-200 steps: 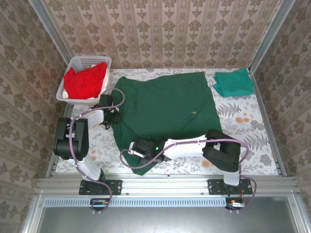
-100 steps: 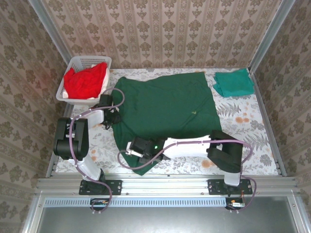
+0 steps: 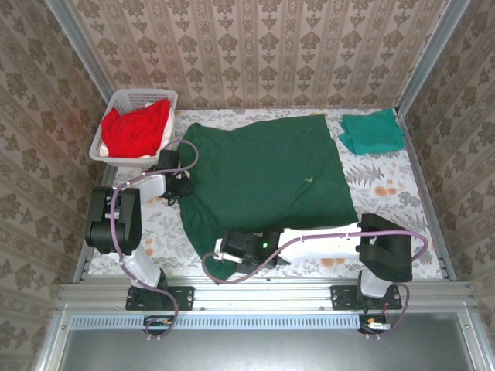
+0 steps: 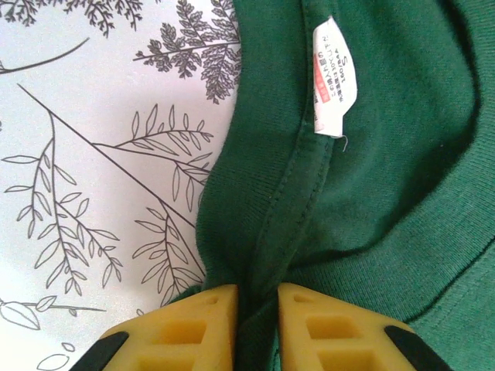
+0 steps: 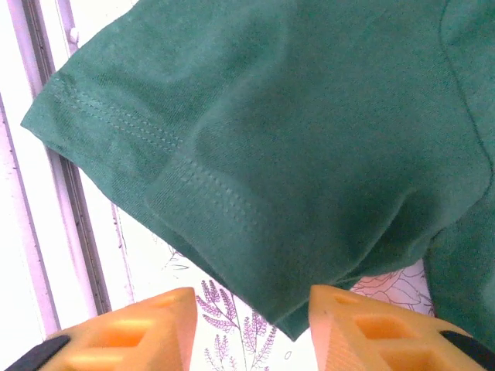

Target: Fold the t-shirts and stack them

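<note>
A large dark green t-shirt [image 3: 267,174] lies spread flat over the middle of the table. My left gripper [image 3: 180,188] is at its left edge, shut on the neckline [image 4: 267,232]; the ribbed collar runs between the yellow fingers, with the white label [image 4: 332,77] just beyond. My right gripper [image 3: 221,253] is at the near-left sleeve [image 5: 255,154], open. The sleeve's lowest corner dips between the orange fingertips [image 5: 363,325] without being pinched. A folded teal t-shirt [image 3: 373,131] sits at the back right. Red t-shirts [image 3: 135,130] fill the basket.
The white slotted basket [image 3: 143,98] stands at the back left corner. Metal rails [image 3: 263,290] run along the table's front edge, close to the right gripper. Patterned walls close off the three other sides. Bare floral tabletop [image 3: 387,209] shows to the right of the dark shirt.
My right gripper has slid slightly right and toward the front edge at the sleeve, and its elbow has swung right. The left arm and the collar have not moved.
</note>
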`<action>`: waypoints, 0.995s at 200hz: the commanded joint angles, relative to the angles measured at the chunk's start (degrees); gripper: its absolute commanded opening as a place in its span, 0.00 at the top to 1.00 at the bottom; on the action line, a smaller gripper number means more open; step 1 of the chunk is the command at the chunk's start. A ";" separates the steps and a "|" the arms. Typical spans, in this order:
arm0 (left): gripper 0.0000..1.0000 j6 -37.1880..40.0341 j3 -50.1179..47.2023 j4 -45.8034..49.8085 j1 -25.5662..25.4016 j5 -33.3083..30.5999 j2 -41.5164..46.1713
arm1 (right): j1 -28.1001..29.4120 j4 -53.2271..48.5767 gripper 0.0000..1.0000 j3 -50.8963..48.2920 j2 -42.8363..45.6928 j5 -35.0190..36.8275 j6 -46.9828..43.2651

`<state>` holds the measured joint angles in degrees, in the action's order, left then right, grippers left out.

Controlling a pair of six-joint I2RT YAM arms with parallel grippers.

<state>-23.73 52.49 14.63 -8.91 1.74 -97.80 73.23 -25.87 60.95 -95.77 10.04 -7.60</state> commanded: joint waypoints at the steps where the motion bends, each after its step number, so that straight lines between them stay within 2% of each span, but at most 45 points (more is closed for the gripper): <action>1: 0.79 1.10 -0.07 3.10 0.41 1.42 -2.36 | -0.40 1.83 0.48 -3.01 6.60 0.60 1.46; 24: 0.75 1.08 0.33 3.45 0.39 1.00 -2.24 | -4.45 7.31 0.40 -6.90 10.28 2.77 7.73; 40: 0.68 0.93 0.18 3.95 0.38 1.45 -0.40 | -7.56 8.56 0.37 -7.98 9.35 3.66 13.87; 55: 0.49 0.61 -0.92 3.91 0.08 2.35 3.63 | -9.27 5.65 0.32 -7.71 8.17 12.09 21.27; 74: 0.22 0.34 -1.99 5.17 -0.64 2.96 11.12 | -14.95 -0.14 0.30 -8.15 9.71 16.05 31.26; 96: 0.13 -1.26 -4.27 8.44 -3.03 -0.94 20.72 | -23.60 -7.74 0.23 -11.31 14.90 18.20 42.37; 114: 0.05 -4.18 -8.08 12.09 -6.63 -5.81 28.33 | -32.91 -7.96 0.21 -17.02 21.31 14.07 46.96; 133: 0.01 -9.56 -14.55 14.73 -12.08 -8.83 37.10 | -43.83 -5.15 0.08 -24.44 28.61 8.23 48.54; 151: 0.00 -15.54 -20.28 16.60 -19.27 -9.93 44.81 | -53.05 -1.02 0.03 -29.39 33.48 3.39 47.99; 173: 0.03 -23.18 -25.58 21.67 -29.38 -14.88 52.57 | -63.03 0.83 0.04 -31.15 34.35 -2.55 47.41; 199: 0.13 -33.47 -29.68 27.58 -40.65 -17.03 55.24 | -68.91 1.91 0.06 -30.99 32.22 -4.16 48.22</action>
<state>-44.18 25.67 33.93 -41.85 -9.61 -44.36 7.88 -26.94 30.37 -62.22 11.42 38.81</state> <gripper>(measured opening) 0.909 0.951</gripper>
